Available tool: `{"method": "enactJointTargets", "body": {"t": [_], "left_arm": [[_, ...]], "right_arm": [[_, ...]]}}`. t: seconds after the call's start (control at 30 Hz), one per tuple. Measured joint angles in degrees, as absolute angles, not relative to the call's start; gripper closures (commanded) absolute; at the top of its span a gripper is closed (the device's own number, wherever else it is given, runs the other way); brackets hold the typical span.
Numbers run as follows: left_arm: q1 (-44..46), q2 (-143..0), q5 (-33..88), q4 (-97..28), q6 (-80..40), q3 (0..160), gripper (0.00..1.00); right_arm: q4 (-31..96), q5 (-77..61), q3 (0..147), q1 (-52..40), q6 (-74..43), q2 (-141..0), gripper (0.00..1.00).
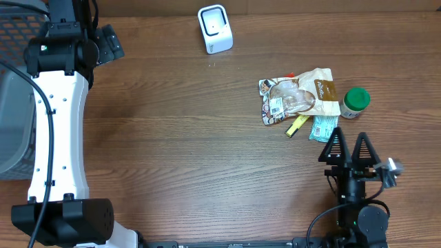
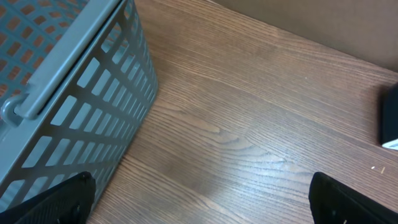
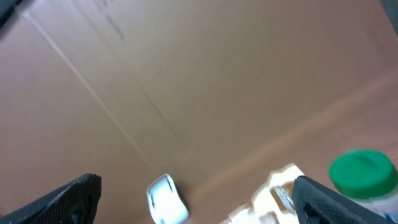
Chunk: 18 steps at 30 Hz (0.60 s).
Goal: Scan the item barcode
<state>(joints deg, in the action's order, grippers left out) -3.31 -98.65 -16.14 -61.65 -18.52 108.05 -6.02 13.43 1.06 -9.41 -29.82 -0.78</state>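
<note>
A small pile of items lies at the right of the table: a tan and clear snack bag [image 1: 300, 96] with a white barcode label facing up, a green-lidded bottle [image 1: 356, 102], a yellow piece [image 1: 297, 126] and a teal packet [image 1: 322, 129]. The white scanner [image 1: 215, 29] stands at the back centre. My right gripper [image 1: 348, 148] is open just in front of the pile, holding nothing. Its wrist view shows the scanner [image 3: 166, 199], the bag [image 3: 280, 191] and the green lid [image 3: 362, 171] blurred ahead. My left gripper [image 1: 110, 43] is open at the back left, far from the items.
A grey mesh basket [image 1: 14, 89] stands at the left edge, and its wall [image 2: 68, 87] fills the left side of the left wrist view. The left gripper [image 2: 202, 205] hangs over bare wood beside it. A dark object [image 2: 390, 118] shows at that view's right edge.
</note>
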Motion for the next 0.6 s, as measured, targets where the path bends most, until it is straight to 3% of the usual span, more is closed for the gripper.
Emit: {"method": "enactJointTargets", "body": {"t": [0.17,0.47,0.6], "left_arm": [[-3.3,-98.7,-16.1,-61.7,-18.5,108.0,0.0],[-3.3,-98.7,-16.1,-61.7,-18.5,108.0,0.0],[-3.3,-98.7,-16.1,-61.6,-18.5,108.0,0.0]], "right_arm": [[3.9,12.9,1.1,-9.4,-26.9,-0.8,0.0],[2.4,12.9,1.1,-9.4,-25.3,-0.7,0.0],[-4.2,12.6,1.1,-9.4,-18.1,-0.7,0.0]]}}
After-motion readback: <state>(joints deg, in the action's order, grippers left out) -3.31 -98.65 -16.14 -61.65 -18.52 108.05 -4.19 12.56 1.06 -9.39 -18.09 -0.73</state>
